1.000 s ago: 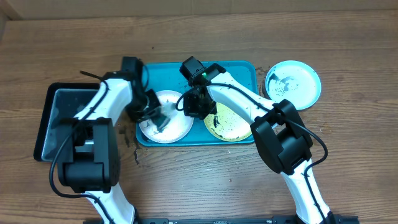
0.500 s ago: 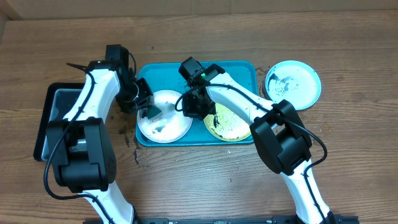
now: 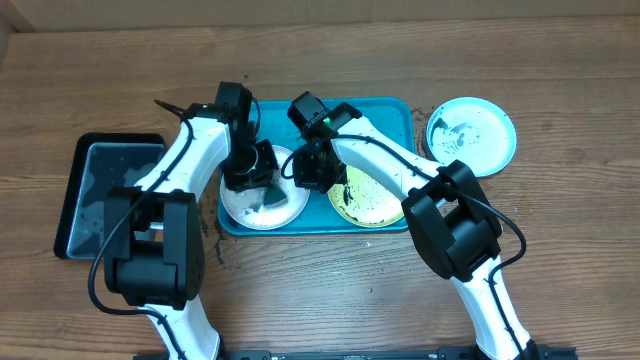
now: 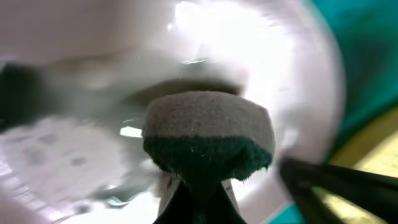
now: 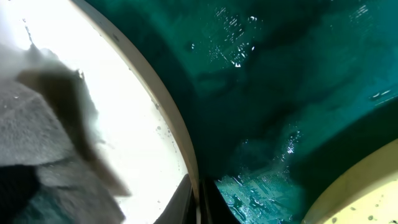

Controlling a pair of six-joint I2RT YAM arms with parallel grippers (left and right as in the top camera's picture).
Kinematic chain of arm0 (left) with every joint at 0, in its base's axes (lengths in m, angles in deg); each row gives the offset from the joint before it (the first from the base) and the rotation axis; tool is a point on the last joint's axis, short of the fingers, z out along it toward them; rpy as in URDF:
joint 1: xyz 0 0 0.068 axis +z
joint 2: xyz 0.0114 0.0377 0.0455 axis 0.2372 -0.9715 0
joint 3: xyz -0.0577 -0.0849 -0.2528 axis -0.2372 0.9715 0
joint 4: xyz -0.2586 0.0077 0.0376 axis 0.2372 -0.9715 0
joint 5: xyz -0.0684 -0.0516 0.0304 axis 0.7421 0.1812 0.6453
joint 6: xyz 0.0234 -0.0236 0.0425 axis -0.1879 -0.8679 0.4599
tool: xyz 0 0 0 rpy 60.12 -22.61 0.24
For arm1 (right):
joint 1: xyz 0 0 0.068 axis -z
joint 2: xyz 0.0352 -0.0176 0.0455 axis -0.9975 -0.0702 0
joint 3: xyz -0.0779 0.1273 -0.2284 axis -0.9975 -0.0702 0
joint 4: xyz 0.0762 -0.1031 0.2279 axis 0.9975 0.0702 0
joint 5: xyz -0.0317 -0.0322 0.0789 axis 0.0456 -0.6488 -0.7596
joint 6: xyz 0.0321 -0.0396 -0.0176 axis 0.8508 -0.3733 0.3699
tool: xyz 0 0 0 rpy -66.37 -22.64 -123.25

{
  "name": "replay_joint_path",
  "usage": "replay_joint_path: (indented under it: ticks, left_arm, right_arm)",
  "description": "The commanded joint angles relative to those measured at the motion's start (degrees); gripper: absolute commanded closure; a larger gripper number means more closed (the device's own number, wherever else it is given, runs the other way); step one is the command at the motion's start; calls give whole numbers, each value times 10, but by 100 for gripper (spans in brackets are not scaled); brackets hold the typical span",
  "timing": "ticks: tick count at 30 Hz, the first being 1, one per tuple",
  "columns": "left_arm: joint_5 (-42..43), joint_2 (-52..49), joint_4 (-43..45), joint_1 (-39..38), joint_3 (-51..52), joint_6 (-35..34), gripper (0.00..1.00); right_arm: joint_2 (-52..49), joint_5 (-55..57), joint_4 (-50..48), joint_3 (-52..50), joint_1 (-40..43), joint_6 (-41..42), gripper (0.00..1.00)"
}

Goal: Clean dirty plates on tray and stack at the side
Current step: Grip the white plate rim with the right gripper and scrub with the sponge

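Note:
The turquoise tray (image 3: 385, 118) holds the white plate (image 3: 284, 207) on the left and the yellow-green-rimmed plate (image 3: 368, 202) on the right. The teal-rimmed plate (image 3: 470, 135) lies on the table to the right of the tray. My left gripper (image 3: 256, 182) is shut on a grey and green sponge (image 4: 208, 137) pressed on the wet white plate (image 4: 93, 62). My right gripper (image 3: 311, 173) is shut on the white plate's right rim (image 5: 198, 199). The rim shows pinched between its fingers, with the sponge (image 5: 37, 143) at the left of that view.
A smaller black rectangular tray (image 3: 105, 195) with water stands left of the turquoise tray. Dark crumbs lie on the wood near the turquoise tray's left front corner. The yellow-green plate's rim (image 5: 364, 190) lies close beside my right gripper.
My left gripper swept with the sponge from the white plate to its left edge and back right over the plate's middle. The right arm has not moved.

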Motion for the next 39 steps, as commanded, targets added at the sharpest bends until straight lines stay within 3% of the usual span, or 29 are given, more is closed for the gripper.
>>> replay_joint_path:
  ticks: [1,5,8,13,18,28,33,39]
  left_arm:
    - [-98,-9,-23,19,3,-5,96]
    - [-210,-8,-56,43,3,-5,96]
    - [-237,-7,-75,59,-4,-6,96]
    - [-139,-7,-87,75,-44,-11,96]
    - [45,-8,-39,67,-50,42,96]
    - [53,-9,47,-2,7,-11,96]
    - [13,-11,62,-8,29,-29,96]
    - [-201,-11,5,-2,31,-29,96]
  right_arm:
    - [5,20,4,0,-3,-2,96]
    - [5,20,9,0,-3,-2,96]
    - [5,20,8,0,-3,-2,96]
    - [5,20,5,0,-3,-2,96]
    - [5,20,3,0,-3,-2,96]
    - [5,20,2,0,-3,-2,96]
    - [5,20,3,0,-3,-2,96]
    - [5,20,5,0,-3,-2,96]
